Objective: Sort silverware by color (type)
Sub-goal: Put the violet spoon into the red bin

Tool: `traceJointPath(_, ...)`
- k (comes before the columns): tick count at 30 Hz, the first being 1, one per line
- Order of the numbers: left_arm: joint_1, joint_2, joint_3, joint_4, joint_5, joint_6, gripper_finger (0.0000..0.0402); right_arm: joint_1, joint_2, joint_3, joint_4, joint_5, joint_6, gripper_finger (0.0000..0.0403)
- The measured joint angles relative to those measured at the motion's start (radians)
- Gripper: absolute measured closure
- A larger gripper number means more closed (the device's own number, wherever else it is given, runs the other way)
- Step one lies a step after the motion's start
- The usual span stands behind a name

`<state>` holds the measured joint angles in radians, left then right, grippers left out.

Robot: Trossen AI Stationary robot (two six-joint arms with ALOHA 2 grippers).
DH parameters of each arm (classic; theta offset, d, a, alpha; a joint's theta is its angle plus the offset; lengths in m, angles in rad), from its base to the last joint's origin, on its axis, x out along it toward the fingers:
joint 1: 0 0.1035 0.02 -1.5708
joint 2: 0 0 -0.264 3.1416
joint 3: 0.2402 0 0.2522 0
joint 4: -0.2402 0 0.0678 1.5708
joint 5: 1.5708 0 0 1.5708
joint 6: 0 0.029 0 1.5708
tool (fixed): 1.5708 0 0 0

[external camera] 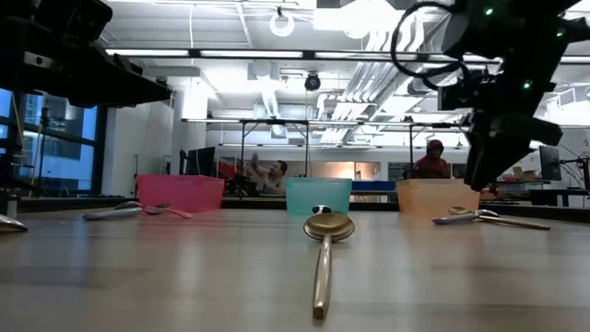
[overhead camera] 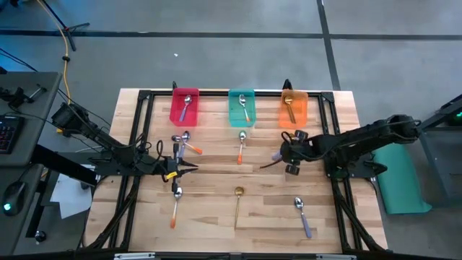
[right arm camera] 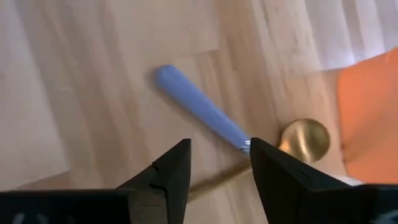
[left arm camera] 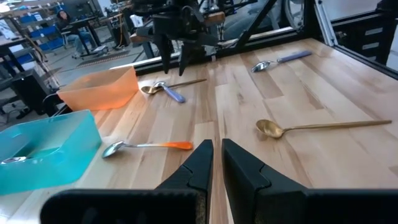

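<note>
My right gripper [right arm camera: 217, 149] is open and hovers just above a purple-handled spoon [right arm camera: 199, 109] that lies crossed with a gold spoon [right arm camera: 305, 140], in front of the orange bin [overhead camera: 294, 110]. Its fingers point down and stand on either side of the handle's bowl end without touching it. My left gripper [left arm camera: 217, 150] is shut and empty, level above the table's left middle [overhead camera: 188, 168]. More spoons lie flat on the wood: an orange-handled one [overhead camera: 241, 146], a gold one [overhead camera: 237, 202], a purple one [overhead camera: 303, 215], another orange one [overhead camera: 175, 204] and a small cluster [overhead camera: 184, 141].
The red bin [overhead camera: 184, 108], teal bin [overhead camera: 242, 108] and orange bin stand in a row along the far edge, each with a spoon in it. A black frame runs round the table. People show in the room beyond the table in the low view.
</note>
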<state>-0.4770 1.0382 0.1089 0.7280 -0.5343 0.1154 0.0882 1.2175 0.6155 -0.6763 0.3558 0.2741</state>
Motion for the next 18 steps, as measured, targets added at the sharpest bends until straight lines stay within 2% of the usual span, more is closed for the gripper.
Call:
traceJointPath(7, 0.0, 0.0, 0.0, 0.0, 0.0, 0.0, 0.0378, -0.117, 0.03, -0.001, 0.025, -0.069, -0.118, 0.0253)
traceJointPath(18, 0.0, 0.0, 0.0, 0.0, 0.0, 0.002, 0.0378, -0.127, 0.231, 0.062, 0.064, -0.084, -0.209, 0.0253)
